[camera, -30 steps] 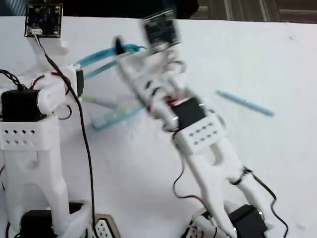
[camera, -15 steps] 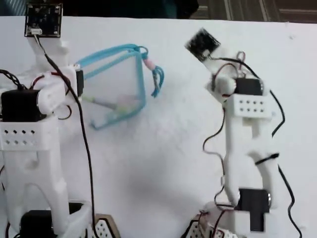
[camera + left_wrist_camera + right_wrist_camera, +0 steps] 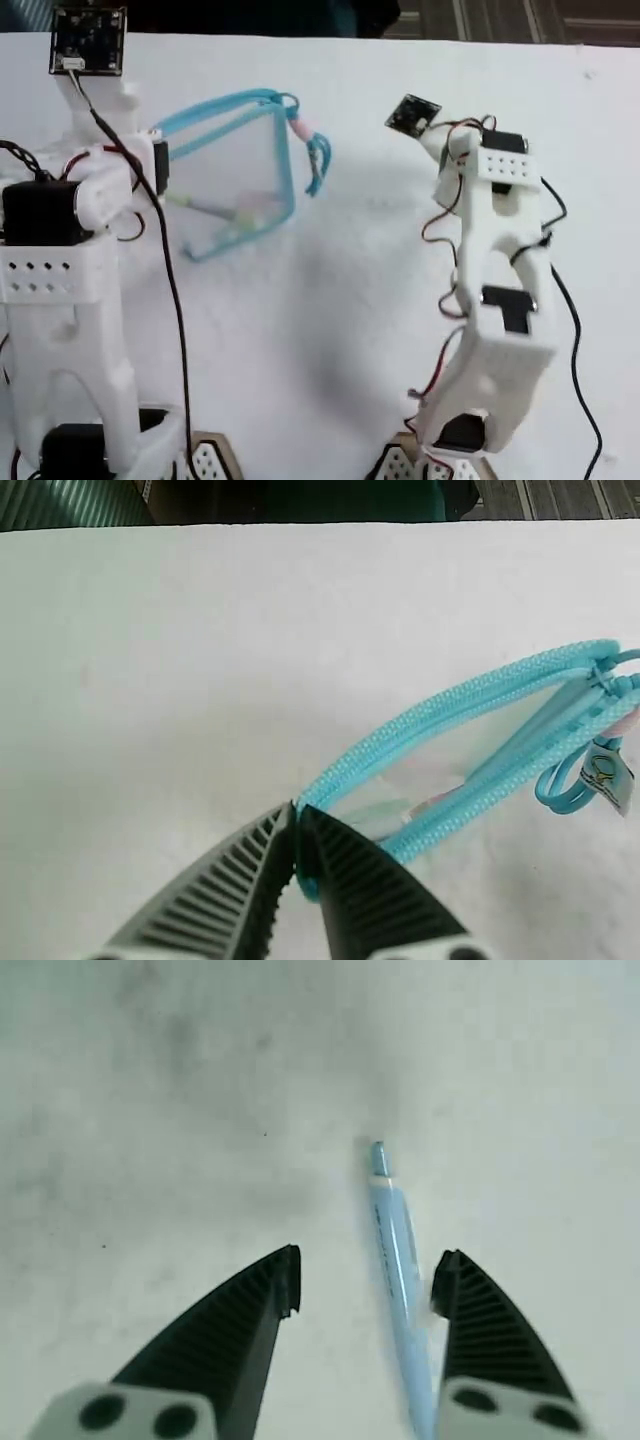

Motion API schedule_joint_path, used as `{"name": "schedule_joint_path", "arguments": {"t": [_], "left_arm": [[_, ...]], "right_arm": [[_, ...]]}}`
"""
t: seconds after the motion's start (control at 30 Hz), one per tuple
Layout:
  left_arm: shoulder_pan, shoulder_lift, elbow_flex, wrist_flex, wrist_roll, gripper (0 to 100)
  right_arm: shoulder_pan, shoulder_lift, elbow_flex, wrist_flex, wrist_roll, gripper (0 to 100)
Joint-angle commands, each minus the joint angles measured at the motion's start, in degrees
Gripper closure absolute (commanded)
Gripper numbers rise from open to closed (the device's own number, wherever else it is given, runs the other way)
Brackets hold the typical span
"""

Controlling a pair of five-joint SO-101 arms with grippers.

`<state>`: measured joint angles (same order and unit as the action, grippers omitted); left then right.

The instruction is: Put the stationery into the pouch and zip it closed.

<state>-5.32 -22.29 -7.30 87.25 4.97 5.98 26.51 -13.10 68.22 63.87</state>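
Observation:
A clear pouch (image 3: 235, 165) with a light blue zipper edge stands open on the white table, left of centre. My left gripper (image 3: 297, 818) is shut on the pouch's near corner (image 3: 305, 805), by the zipper's end (image 3: 160, 165). Pale stationery pieces (image 3: 235, 210) lie inside the pouch. A blue loop with a pink tag (image 3: 315, 160) hangs at the pouch's far end. My right gripper (image 3: 368, 1265) is open just above the table, with a light blue pen (image 3: 398, 1250) lying between its fingers, closer to one of them. In the high view the right arm (image 3: 495, 250) covers the pen.
The white table (image 3: 330, 300) ends at its far edge against a dark background (image 3: 300, 15). Both arm bases (image 3: 70, 400) and loose cables (image 3: 570, 330) take up the front. Bare table lies between the pouch and the right arm.
The right arm has swung from the pouch's zipper end over to the right and bent down over the pen. The left arm and the pouch have held still.

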Motion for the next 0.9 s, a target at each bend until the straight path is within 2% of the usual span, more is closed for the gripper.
{"name": "schedule_joint_path", "arguments": {"t": [0.0, 0.33, 0.53, 0.6, 0.7, 0.87], "left_arm": [[0.40, 0.92, 0.26, 0.44, -0.35, 98], [0.40, 1.01, 0.26, 0.09, -0.44, 98], [0.48, 1.01, 0.26, 0.09, -0.44, 98], [0.48, 1.01, 0.26, 0.09, -0.44, 98], [0.48, 1.01, 0.26, 0.09, -0.44, 98], [0.48, 1.01, 0.26, 0.09, -0.44, 98]], "right_arm": [[0.75, 7.69, -12.13, 4.62, 0.26, 78.6], [3.47, 31.69, -41.85, 16.92, 0.26, 79.4], [4.79, 40.48, -56.62, 25.54, 0.26, 99.0], [4.97, 42.07, -60.57, 28.35, 0.26, 95.4], [4.97, 43.30, -66.20, 32.66, 0.26, 98.4], [4.97, 41.71, -71.91, 33.19, -0.62, 98.1]]}}
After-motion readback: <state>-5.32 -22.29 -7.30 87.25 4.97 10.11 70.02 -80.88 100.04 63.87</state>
